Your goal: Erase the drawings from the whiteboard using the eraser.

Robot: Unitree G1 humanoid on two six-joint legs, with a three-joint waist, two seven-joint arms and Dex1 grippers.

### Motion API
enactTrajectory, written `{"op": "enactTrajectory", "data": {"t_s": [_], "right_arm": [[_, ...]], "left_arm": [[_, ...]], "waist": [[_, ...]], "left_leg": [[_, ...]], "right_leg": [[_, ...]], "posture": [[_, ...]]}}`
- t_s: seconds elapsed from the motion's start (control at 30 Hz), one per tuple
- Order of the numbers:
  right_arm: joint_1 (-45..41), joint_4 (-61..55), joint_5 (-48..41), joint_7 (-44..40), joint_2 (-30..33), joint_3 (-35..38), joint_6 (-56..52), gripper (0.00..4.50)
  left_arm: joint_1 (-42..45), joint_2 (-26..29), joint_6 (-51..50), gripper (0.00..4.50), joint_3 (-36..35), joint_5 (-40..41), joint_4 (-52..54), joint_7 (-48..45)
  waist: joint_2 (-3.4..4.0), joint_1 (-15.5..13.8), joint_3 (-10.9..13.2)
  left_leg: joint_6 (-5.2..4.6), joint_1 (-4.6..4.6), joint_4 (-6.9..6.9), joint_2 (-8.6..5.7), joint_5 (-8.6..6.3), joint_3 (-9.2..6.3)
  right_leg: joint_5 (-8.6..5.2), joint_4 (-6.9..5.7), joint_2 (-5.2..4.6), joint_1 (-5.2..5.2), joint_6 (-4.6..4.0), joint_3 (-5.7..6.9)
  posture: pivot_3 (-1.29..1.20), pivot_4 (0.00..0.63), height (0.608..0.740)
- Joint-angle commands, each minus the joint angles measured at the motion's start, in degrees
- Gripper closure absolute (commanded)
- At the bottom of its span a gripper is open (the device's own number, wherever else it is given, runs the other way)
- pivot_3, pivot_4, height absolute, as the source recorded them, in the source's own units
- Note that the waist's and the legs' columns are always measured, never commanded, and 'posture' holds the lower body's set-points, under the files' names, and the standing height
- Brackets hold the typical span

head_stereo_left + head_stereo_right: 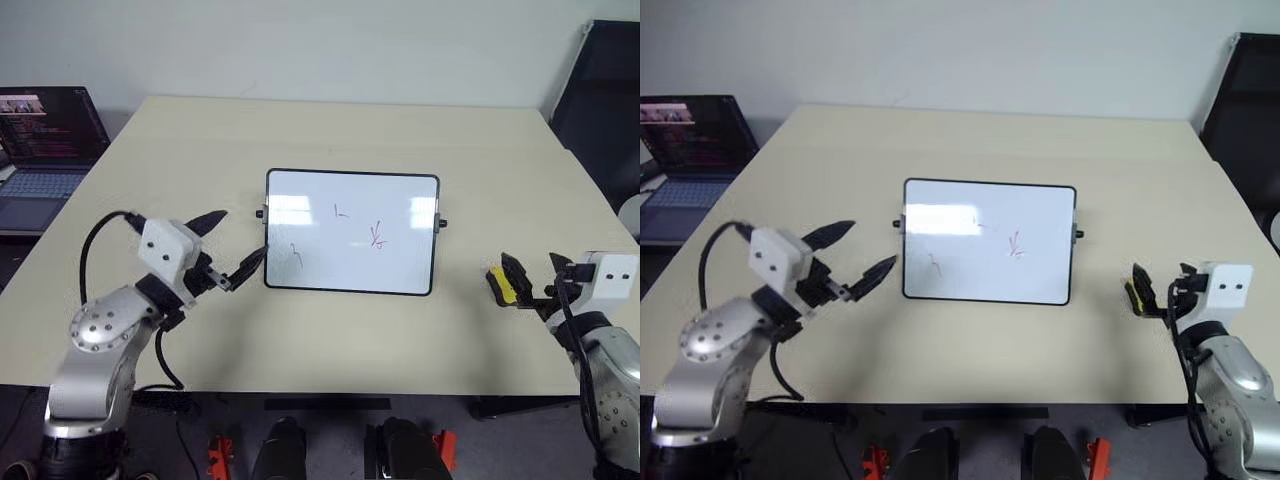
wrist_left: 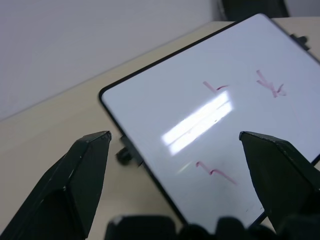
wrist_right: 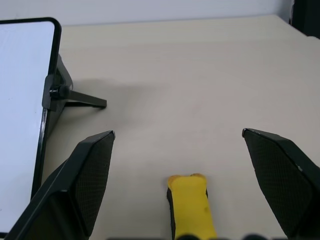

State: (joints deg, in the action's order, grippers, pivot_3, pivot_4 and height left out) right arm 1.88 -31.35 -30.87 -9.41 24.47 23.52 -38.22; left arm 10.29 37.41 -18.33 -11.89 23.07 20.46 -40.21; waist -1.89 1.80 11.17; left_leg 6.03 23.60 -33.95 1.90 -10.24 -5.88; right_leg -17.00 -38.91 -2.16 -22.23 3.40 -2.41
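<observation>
A pale table [image 1: 330, 130] is seen, with a laptop [image 1: 45, 140] off its left edge; the whiteboard [image 1: 350, 232] is propped tilted on a stand near the table's middle; three drawings [image 1: 378, 237] are noted on it in reddish ink. The left gripper [image 1: 233, 248] is held just beside the board's left edge, jaws spread wide, nothing grasped. The right gripper [image 1: 535, 280] is held well right of the board, fingers parted; the eraser [image 1: 502, 285] is seen between them, yellow; it is not gripped.
</observation>
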Motion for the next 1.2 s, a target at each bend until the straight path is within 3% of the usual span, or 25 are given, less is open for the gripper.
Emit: {"op": "enactTrajectory", "data": {"t_s": [0.03,0.17,0.47,1.2], "right_arm": [[-2.8,-2.3,-1.7,0.0,2.3,0.1,-3.2,0.02],[-3.5,-1.8,1.4,-1.3,4.4,-2.8,-3.2,0.02],[-6.6,3.9,-0.9,-0.1,5.6,-2.4,-15.4,0.02],[-11.0,12.9,2.7,-1.1,4.9,-5.2,-15.4,0.02]], "left_arm": [[5.9,2.8,-4.7,0.00,1.7,5.5,0.0,-5.5],[11.1,5.9,-10.1,0.00,4.3,10.2,-0.7,-12.8],[19.4,7.9,-10.0,0.00,13.0,8.8,-4.8,-25.1],[23.8,6.3,-10.0,0.00,14.1,7.8,-7.8,-26.8]], "waist": [[0.01,0.0,0.0],[0.04,0.1,0.0],[0.05,0.1,0.0],[0.06,0.2,0.0]], "left_leg": [[-0.02,0.00,0.00,0.00,0.01,0.00],[-0.03,-0.02,0.00,0.00,0.02,0.00],[-0.06,0.02,-0.01,0.00,0.04,0.00],[-0.09,0.10,-0.01,-0.01,0.05,-0.01]], "right_leg": [[0.01,0.00,0.00,0.00,0.02,-0.01],[0.02,-0.01,0.03,0.00,0.03,-0.01],[0.04,-0.01,0.03,-0.02,0.05,-0.01],[0.07,-0.01,0.04,-0.07,0.10,-0.02]], "posture": [[0.00,0.150,0.740],[0.00,0.150,0.740],[0.00,0.150,0.740],[0.00,0.150,0.740]]}}
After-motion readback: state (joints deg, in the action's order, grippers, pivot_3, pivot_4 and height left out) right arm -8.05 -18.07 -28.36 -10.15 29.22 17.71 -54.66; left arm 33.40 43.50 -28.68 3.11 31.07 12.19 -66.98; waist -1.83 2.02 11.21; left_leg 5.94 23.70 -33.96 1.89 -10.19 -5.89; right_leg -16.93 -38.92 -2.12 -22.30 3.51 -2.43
